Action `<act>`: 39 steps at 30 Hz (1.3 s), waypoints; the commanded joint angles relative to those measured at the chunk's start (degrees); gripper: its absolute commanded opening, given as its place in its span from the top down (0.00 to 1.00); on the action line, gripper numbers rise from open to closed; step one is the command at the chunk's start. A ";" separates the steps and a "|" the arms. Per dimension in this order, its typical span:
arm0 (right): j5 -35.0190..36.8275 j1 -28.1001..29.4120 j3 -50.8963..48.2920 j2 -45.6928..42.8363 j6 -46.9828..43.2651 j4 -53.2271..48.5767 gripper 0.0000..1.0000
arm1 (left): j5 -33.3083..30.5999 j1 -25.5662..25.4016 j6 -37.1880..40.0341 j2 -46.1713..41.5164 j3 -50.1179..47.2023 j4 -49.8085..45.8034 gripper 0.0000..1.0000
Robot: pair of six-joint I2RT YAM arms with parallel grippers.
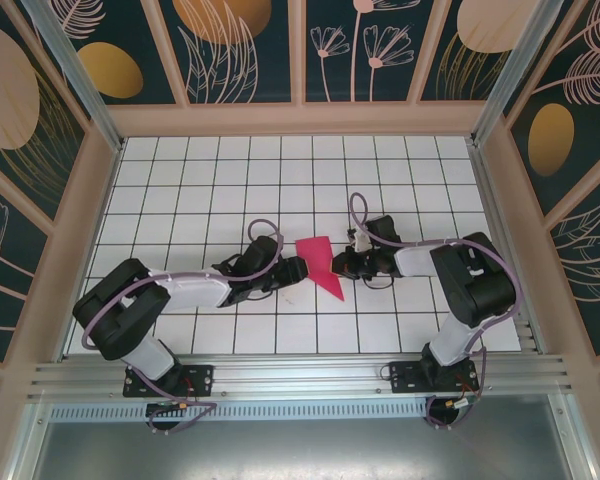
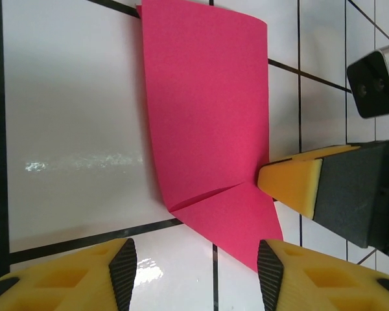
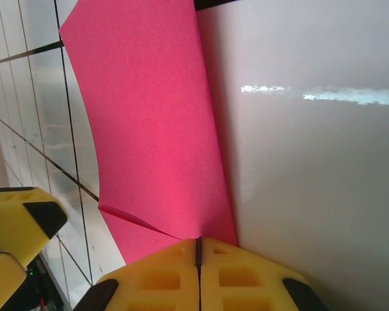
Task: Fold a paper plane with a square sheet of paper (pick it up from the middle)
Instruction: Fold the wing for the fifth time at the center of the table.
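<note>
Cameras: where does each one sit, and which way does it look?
Top external: above, behind the arms, looking down on white tiled table and magenta-pink paper sheet.
Left wrist: on that wrist, looking past the open left gripper at the sheet.
Right wrist: likewise, past the shut right gripper pinching the sheet.
All share the sheet.

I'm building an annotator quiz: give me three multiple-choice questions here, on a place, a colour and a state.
1. Where is the creased magenta-pink sheet of paper? A. between the left claw and the right claw, on the white tiled table; B. at the far left corner; C. at the near right corner.
2. What colour are the claw fingers? A. blue; B. yellow; C. green.
3. How does the right claw stand? A. wide open; B. shut on nothing; C. shut on the paper's edge.
Answers: 1A, the top view shows it between the arms' tips; 2B, both wrist views show yellow; 3C, its fingers meet, pinching the sheet.
</note>
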 commanded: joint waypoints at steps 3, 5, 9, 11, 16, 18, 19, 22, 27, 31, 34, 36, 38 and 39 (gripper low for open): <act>2.27 -0.94 -2.39 3.25 -0.09 -0.24 0.91 | -0.79 -0.52 -5.06 2.93 2.91 0.30 0.46; 2.16 -1.13 -2.50 3.62 -0.18 -0.07 0.91 | -1.56 -0.56 -5.75 3.85 3.92 -1.08 0.46; 1.96 -1.29 -2.74 3.99 -0.10 0.46 0.91 | -0.68 -0.65 -6.78 6.03 5.23 -0.52 0.48; 1.93 -1.46 -2.96 4.11 -0.14 0.70 0.91 | -0.71 -0.67 -6.71 6.40 6.33 -0.99 0.49; 1.66 -1.68 -3.13 4.14 -0.17 0.96 0.90 | -0.94 -0.69 -7.48 9.49 7.16 -0.59 0.49; 1.66 -1.74 -3.15 4.13 -0.10 0.99 0.90 | -0.72 -0.72 -7.77 10.10 7.35 0.03 0.49; 1.57 -1.82 -3.14 4.17 -0.09 1.11 0.90 | -0.53 -0.71 -7.86 10.44 7.52 0.40 0.50; 1.33 -1.84 -3.09 4.34 -0.09 1.39 0.89 | 0.08 -0.77 -7.78 11.36 8.22 1.63 0.54; 0.62 -1.81 -2.79 3.72 -0.21 1.73 0.87 | 0.59 -0.80 -6.56 12.71 10.04 1.47 0.69; 1.21 -1.69 -2.19 0.67 -1.11 0.53 0.84 | -1.86 -0.76 -4.78 12.47 11.13 -1.81 0.86; 3.22 -1.26 -1.82 -4.04 -2.39 -1.69 0.78 | -3.23 -0.68 -3.61 12.06 12.28 -5.04 0.93; 7.10 -0.24 -1.56 -7.52 -3.60 -3.88 0.72 | -3.97 -0.63 -3.24 11.36 12.53 -6.45 0.95; 11.50 1.19 -1.84 -11.13 -4.60 -4.81 0.67 | -4.21 -0.22 -2.88 10.51 12.58 -7.59 0.97; 13.89 2.34 -2.41 -13.21 -5.02 -4.28 0.65 | -3.98 0.09 -2.78 10.04 12.49 -7.97 0.98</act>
